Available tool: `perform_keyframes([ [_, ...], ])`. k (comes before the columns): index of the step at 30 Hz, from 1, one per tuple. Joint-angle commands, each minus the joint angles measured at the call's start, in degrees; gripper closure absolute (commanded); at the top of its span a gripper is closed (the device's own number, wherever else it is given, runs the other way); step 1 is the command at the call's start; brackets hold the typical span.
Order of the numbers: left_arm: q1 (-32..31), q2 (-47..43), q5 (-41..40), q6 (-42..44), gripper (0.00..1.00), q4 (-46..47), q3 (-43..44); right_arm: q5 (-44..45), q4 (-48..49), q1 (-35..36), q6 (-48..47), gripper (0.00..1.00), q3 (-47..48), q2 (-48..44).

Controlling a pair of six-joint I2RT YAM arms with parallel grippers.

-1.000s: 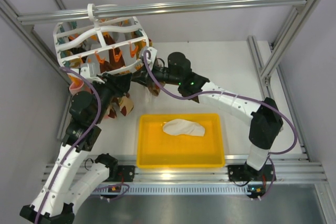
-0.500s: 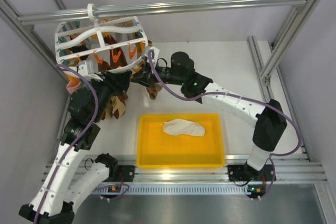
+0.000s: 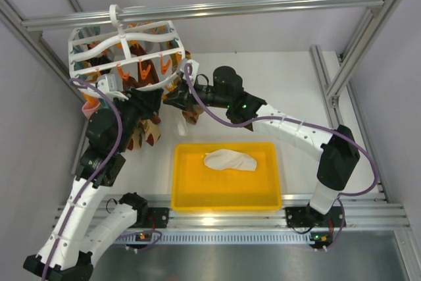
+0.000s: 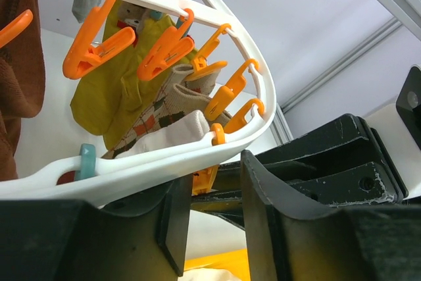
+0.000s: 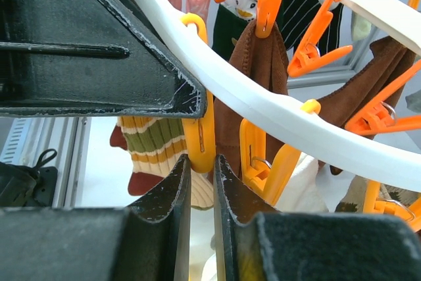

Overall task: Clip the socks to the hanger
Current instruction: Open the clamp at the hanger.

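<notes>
The white lattice hanger hangs by its hook from the top rail at the back left, with several orange clips and dark socks on it. One cream sock lies in the yellow tray. A second cream sock hangs just under the hanger's near rim and also shows in the right wrist view. My right gripper is shut on the lower end of an orange clip on the rim. My left gripper is open just below the rim, facing the right gripper, with that clip above its gap.
Brown, striped, patterned and pink socks hang from other clips on the hanger. Aluminium frame posts stand at the left and right, and a rail runs along the table's near edge. Both grippers meet under the hanger's near right rim.
The right arm has shifted a little to the right. The hanger has stayed in nearly the same place. The left arm has shifted a little too.
</notes>
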Motion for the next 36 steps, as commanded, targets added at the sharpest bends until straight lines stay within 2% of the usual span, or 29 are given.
perform_keyframes([
  [1, 0.5, 2.1, -3.8, 0.8, 0.62, 0.5, 1.2, -1.5, 4.0, 1.6, 0.6, 1.00, 0.1, -3.8],
  [3, 0.5, 1.8, -3.9, 0.8, 0.63, 0.1, 1.2, -1.2, 3.9, 1.6, 0.6, 1.00, 0.0, -3.7],
  [6, 0.5, 1.2, -4.0, 0.9, 0.55, -0.8, 1.7, 0.0, 3.6, 1.5, 0.7, 1.00, 0.3, -3.5],
  [11, 0.6, -0.2, -4.3, 2.2, 0.50, -4.2, 3.0, 1.4, 3.4, 1.3, 0.6, 1.00, 0.3, -3.5],
  [17, 0.6, -1.5, -4.5, 4.0, 0.48, -8.2, 3.8, 2.9, 3.8, 1.3, 0.6, 1.00, 0.3, -3.7],
  [27, 0.6, -2.0, -2.4, 0.7, 0.46, -11.6, 4.0, 3.7, 6.4, 1.3, 0.8, 1.00, -1.2, -4.1],
  [36, 0.6, -2.2, -1.9, -1.4, 0.37, -13.5, 3.3, 3.4, 7.3, 1.3, 0.9, 1.00, -1.6, -4.3],
])
